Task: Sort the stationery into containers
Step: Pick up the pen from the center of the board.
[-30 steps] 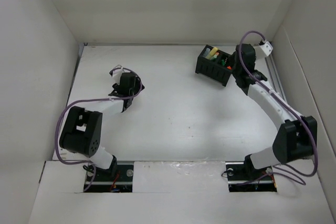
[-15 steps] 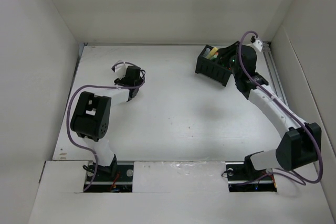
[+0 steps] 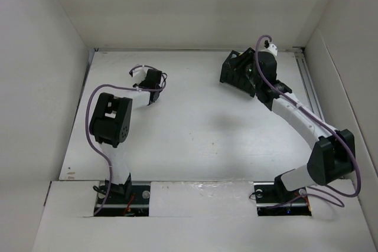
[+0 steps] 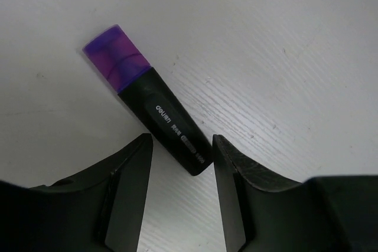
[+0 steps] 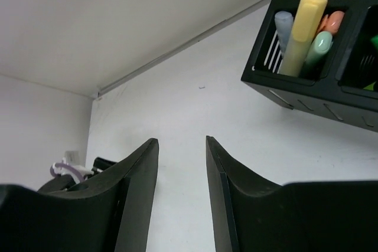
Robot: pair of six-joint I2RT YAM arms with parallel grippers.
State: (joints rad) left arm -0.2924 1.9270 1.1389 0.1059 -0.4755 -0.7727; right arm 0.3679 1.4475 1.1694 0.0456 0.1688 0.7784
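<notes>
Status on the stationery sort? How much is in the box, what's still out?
Done: several pens stand in one compartment of the black organiser. In hand: the left gripper straddles the black end of a purple highlighter lying on the table, jaws open, not yet gripping. The right gripper is open and empty near the organiser. Left: boxing that highlighter; no other loose pen shows in these views.

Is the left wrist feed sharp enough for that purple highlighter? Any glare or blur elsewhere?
Left wrist: purple highlighter sharp, print legible, soft shadow, no glare. Right wrist: organiser box and its pens clear, view tilted. Top external: even light, faint arm shadows on the table; right arm hides much of the box.
</notes>
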